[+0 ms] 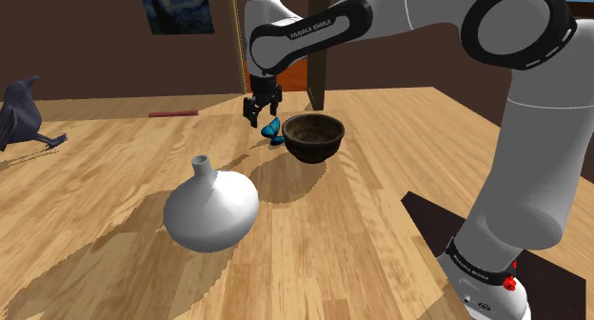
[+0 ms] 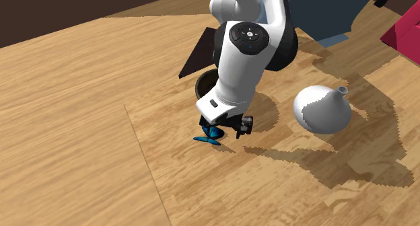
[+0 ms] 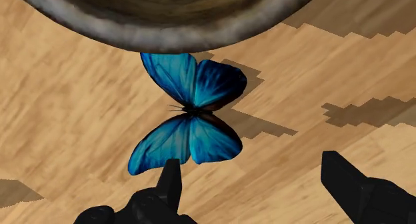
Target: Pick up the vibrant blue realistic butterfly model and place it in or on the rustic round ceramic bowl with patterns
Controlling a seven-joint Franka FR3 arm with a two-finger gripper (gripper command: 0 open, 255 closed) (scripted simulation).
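Clearly the approach step is in hand: the gripper (image 1: 262,111) hovers over the blue butterfly (image 3: 190,116), its fingers (image 3: 170,183) spread apart and empty. The butterfly rests on the wooden counter (image 1: 381,232), just beside the dark bowl (image 1: 313,137). Next, I judge, the fingers need centring over its wings before descending to close

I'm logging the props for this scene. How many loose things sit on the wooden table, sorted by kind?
Butterfly: 1
Bowl: 1
Vase: 1
Dark bird figure: 1
Red stick: 1
Total: 5
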